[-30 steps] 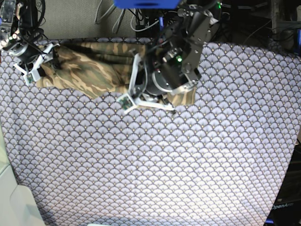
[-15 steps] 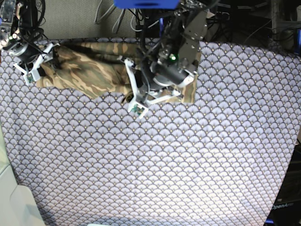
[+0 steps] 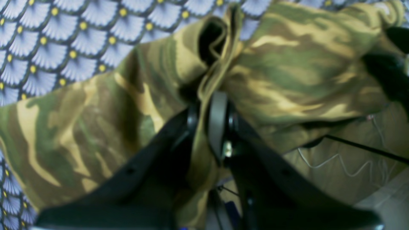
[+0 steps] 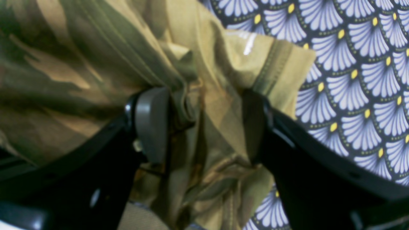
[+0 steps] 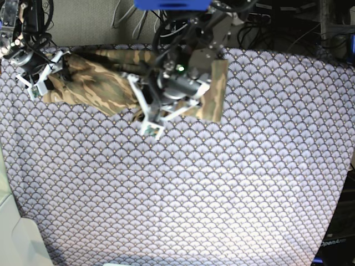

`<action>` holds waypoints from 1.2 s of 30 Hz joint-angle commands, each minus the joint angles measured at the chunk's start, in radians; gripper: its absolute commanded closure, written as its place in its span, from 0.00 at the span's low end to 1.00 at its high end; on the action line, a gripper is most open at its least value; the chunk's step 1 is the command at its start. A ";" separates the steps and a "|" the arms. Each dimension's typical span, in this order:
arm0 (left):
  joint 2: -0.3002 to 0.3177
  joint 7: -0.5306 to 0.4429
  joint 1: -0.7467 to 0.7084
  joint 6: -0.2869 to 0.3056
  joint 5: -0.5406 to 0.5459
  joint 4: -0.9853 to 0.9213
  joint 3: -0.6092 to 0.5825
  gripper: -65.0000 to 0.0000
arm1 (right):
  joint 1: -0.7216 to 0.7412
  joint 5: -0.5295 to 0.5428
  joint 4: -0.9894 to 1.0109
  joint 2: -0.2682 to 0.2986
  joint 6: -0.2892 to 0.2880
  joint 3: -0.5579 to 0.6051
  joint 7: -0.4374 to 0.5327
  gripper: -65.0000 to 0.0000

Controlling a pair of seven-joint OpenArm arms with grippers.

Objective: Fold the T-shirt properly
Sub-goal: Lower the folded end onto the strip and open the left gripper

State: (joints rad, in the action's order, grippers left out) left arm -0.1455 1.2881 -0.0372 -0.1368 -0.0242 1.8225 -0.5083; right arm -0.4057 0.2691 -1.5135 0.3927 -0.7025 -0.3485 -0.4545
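T-shirt axis: the T-shirt (image 5: 97,83) lies bunched in a long band running 9 to 3 o'clock along the far edge of the table (image 5: 222,194), the 9 o'clock end under the right hand, the left hand at a fold near the middle and the 3 o'clock end free.
T-shirt place: at 11 to 12 o'clock on the table, on the purple scallop tablecloth (image 5: 183,188).
Left hand (image 3: 207,111): clenched on a thin gathered fold of the shirt, at about 12 o'clock in the base view, its arm lying over the cloth and hiding the middle of it.
Right hand (image 4: 204,124): at 10 o'clock, fingers (image 4: 151,121) spread wide with a thick bunch of hemmed cloth between them; whether they press it I cannot tell.
Around: cables and dark gear beyond the far edge.
T-shirt look: camouflage of tan, olive, brown and cream, rumpled at the 9 o'clock end, a flat tan panel (image 5: 215,91) at the 3 o'clock end.
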 commanded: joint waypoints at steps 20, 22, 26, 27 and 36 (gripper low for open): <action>-0.012 -0.025 0.015 -0.031 0.093 -0.022 -0.013 0.78 | -0.005 -0.021 -0.003 0.013 0.004 -0.002 -0.022 0.44; -0.012 -0.048 0.015 -0.030 0.120 -0.017 -0.013 0.68 | -0.005 -0.021 -0.003 0.013 0.004 -0.002 -0.022 0.44; -0.012 -0.132 0.010 -0.027 0.162 -0.016 -0.013 0.57 | -0.005 -0.021 -0.003 0.013 0.004 -0.005 -0.022 0.44; -0.012 -0.155 0.010 -0.027 0.175 -0.011 -0.013 0.55 | -0.005 -0.021 -0.003 0.013 0.004 -0.005 -0.022 0.44; 0.162 -0.338 -0.008 -0.033 0.353 0.148 0.081 0.54 | -0.006 -0.021 -0.003 0.015 0.004 -0.008 -0.022 0.44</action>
State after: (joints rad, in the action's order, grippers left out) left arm 0.0242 0.9672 -0.0490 -0.1696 0.3176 1.9556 -0.4271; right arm -0.4080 0.2687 -1.5135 0.3935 -0.7021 -0.3508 -0.4515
